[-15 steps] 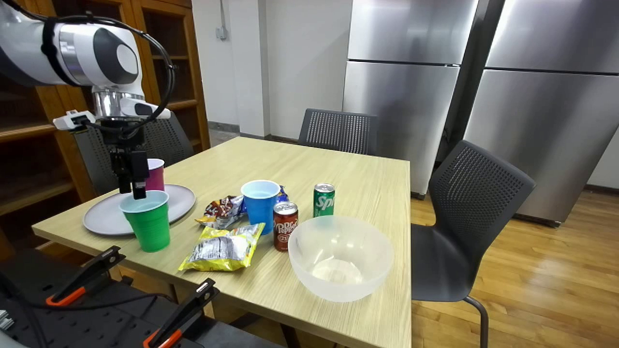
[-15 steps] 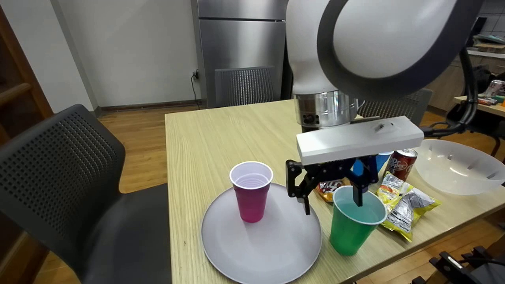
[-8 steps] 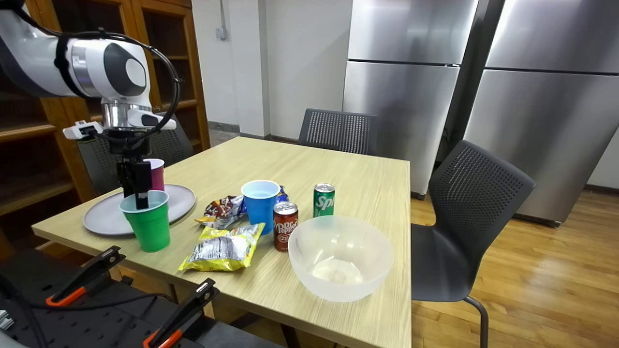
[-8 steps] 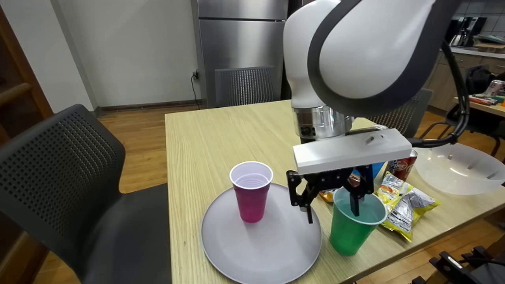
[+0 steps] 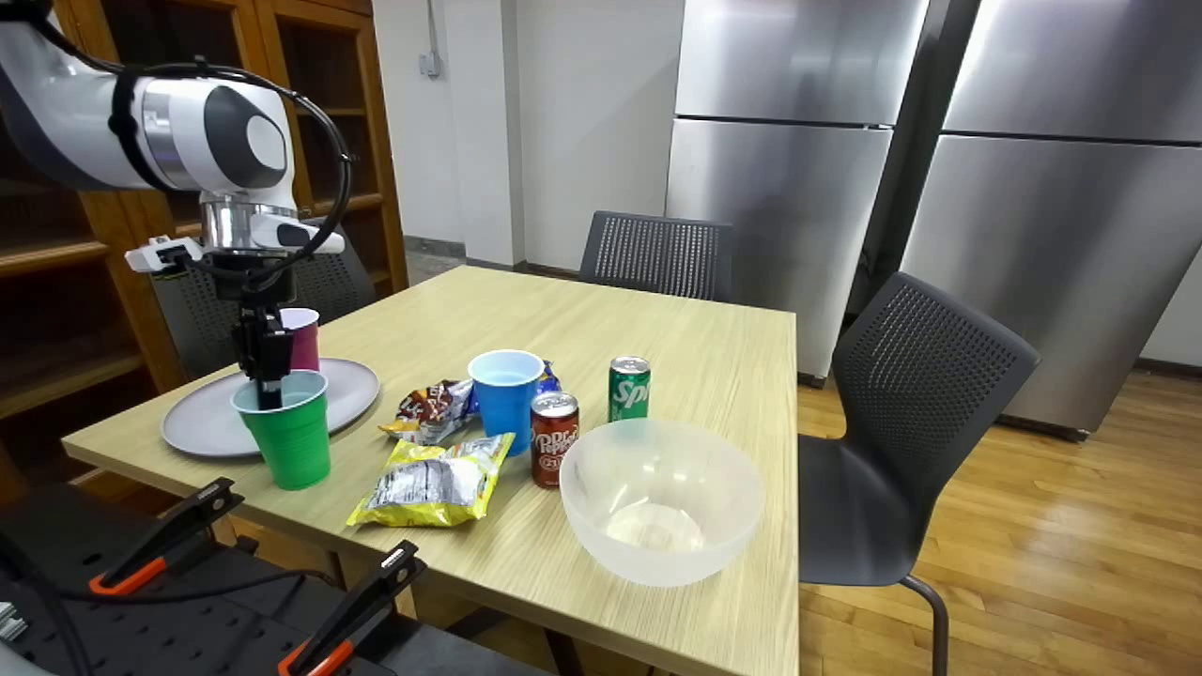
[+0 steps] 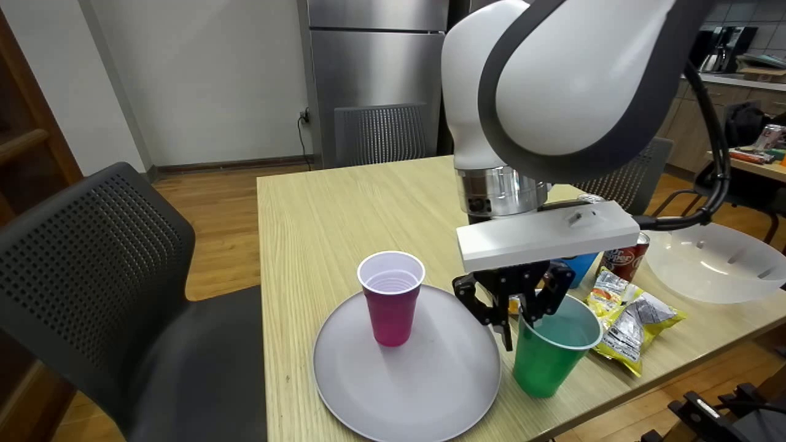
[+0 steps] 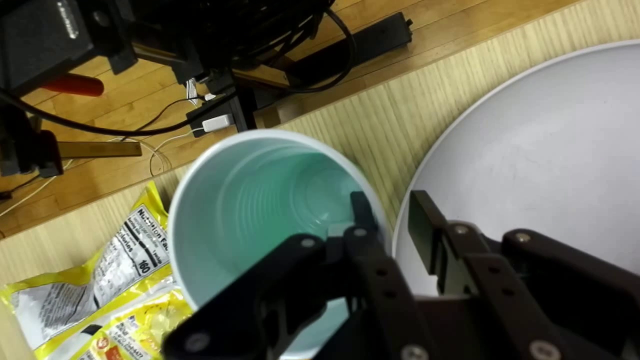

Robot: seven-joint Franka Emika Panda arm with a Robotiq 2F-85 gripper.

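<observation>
Evidently, pincer (image 7: 390,204) has one finger inside the green cup (image 6: 546,365) so its wall sits between parted jaws.

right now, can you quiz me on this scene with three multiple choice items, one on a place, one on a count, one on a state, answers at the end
1. Where is the pink cup?
A in the bowl
B on the plate
C on a chair

2. How many plastic cups can be seen?
A two
B five
C three

3. How is the pincer?
A open, astride the rim of the green cup
B shut, high above the cups
C open, over the bowl

1 B: an exterior view shows it standing there.
2 C: the pink cup, the green cup and the blue cup.
3 A: the wrist view shows one finger inside the cup, the other outside, with a gap between.
</observation>
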